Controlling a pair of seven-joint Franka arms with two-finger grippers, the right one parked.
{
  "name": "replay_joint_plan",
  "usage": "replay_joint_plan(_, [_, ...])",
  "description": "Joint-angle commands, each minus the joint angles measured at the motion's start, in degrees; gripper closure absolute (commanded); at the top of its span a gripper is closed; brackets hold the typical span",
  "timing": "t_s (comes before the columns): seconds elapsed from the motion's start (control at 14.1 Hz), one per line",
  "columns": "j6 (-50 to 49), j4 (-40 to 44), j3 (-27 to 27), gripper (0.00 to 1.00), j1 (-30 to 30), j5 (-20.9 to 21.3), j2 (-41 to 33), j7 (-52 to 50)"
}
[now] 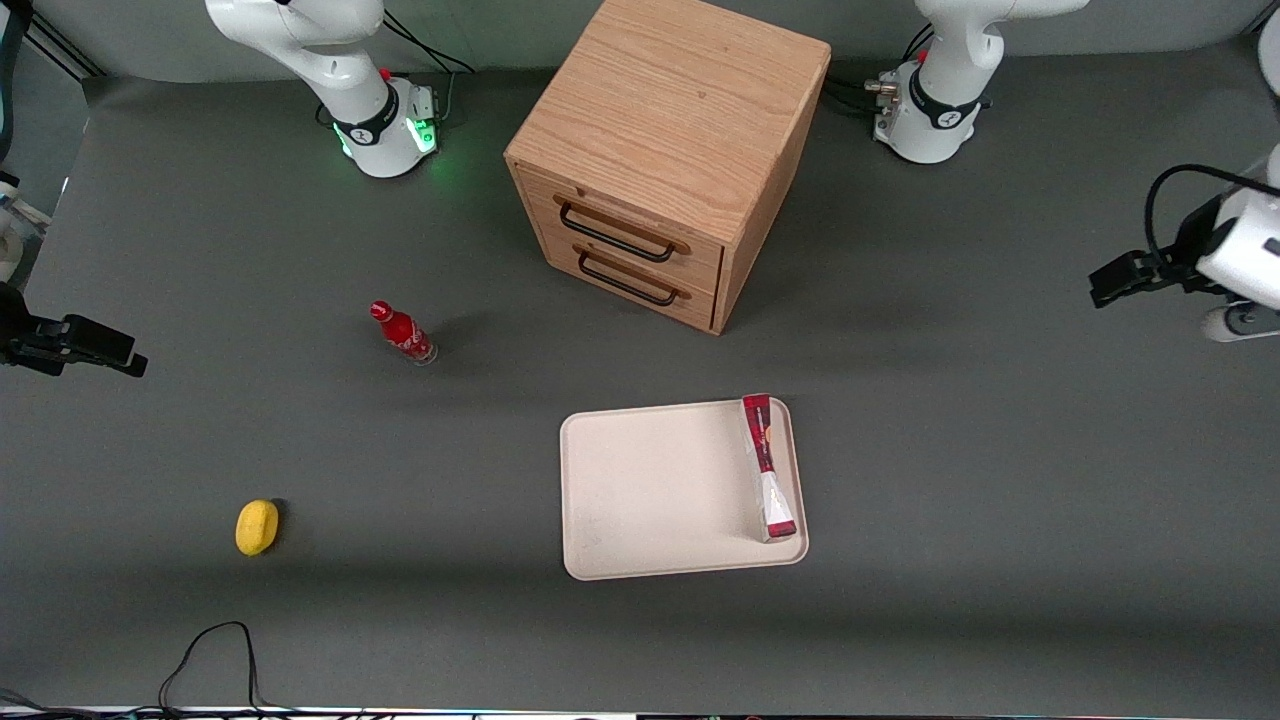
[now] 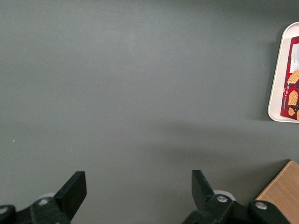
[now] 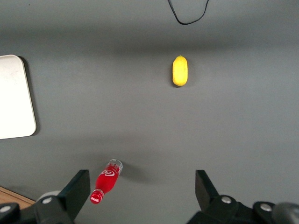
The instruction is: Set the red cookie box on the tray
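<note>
Resting inside the tray [image 1: 640, 490], along its short side toward the working arm's end of the table [image 1: 1000, 500]: the red cookie box [image 1: 767, 466], standing on a long edge or leaning against the low rim, one end close to the corner nearer the front camera, the other reaching the corner nearer the drawer cabinet [image 1: 660, 150]. Otherwise bare across the cream floor of the tray. Seen from the left wrist, only a rounded strip of tray [image 2: 280, 70] with the box's [image 2: 291, 84] printed face showing just inside the rim. Hanging well clear of the tray, out at the working arm's end of the table: the claw [image 1: 1105, 283], fingers [image 2: 74, 189] spread wide with nothing between them, only grey table [image 2: 140, 93] beneath. Closed, both drawers of the wooden cabinet, dark handles facing the front camera, with a strip of bare table between cabinet and tray. Toward the parked arm's end: a small red bottle [image 1: 402, 333], upright or slightly tilted, well apart from the tray, and a yellow lemon-like object [image 1: 257, 526] nearer the front camera, also well apart. Near the table's front edge, a loop of black cable [image 1: 215, 650]. Wide bare table around the tray's rim.
</note>
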Motion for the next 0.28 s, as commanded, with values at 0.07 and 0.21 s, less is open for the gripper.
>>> replay_joint_plan(0.07, [-3.0, 4.0, -5.5, 0.0, 5.2, 0.8, 2.9, 0.5])
replay_joint_plan(0.21, [-3.4, 4.2, -5.4, 0.0, 4.9, 0.8, 2.9, 0.5])
